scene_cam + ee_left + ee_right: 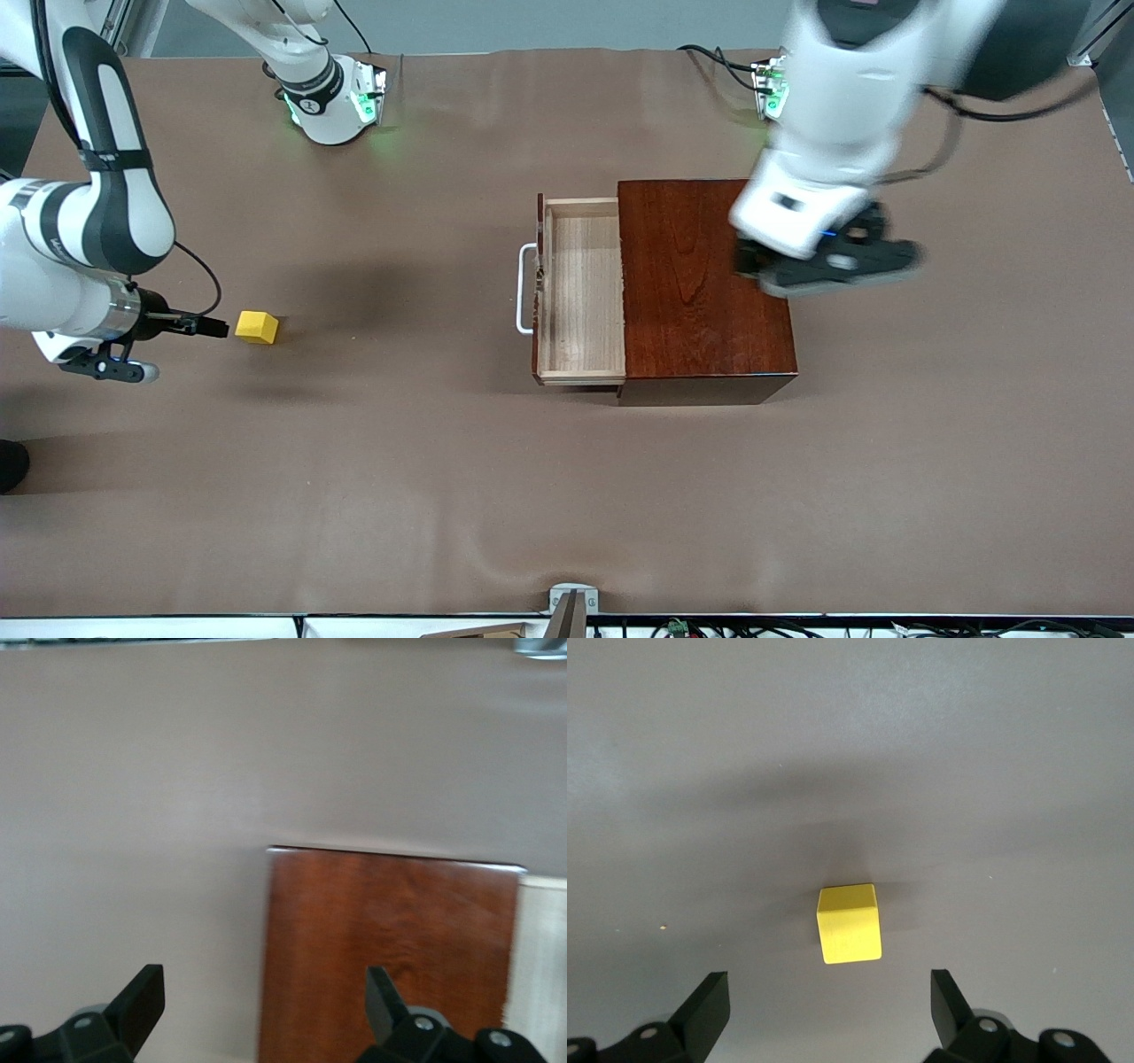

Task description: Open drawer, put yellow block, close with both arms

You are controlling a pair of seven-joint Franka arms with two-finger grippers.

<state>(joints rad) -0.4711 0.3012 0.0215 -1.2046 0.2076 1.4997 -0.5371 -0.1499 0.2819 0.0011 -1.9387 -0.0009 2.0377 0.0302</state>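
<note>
Yellow block (257, 327) on desk (372, 496) toward right arm's end, well apart from drawer (580, 292). My right jaws (830, 1010) spread wide, empty, still well above block, which sits centred ahead of gap. Risk: approach off-line, fingertip nudges cube, small light thing skids on smooth brown cloth. Block: matte, sharp-edged. Drawer pulled out, pale raw-wood tray empty – white U handle (526, 289), glossy reddish wooden box (700, 283). My left jaws (266, 1010) released over box (could clip its top if lowered carelessly).
</note>
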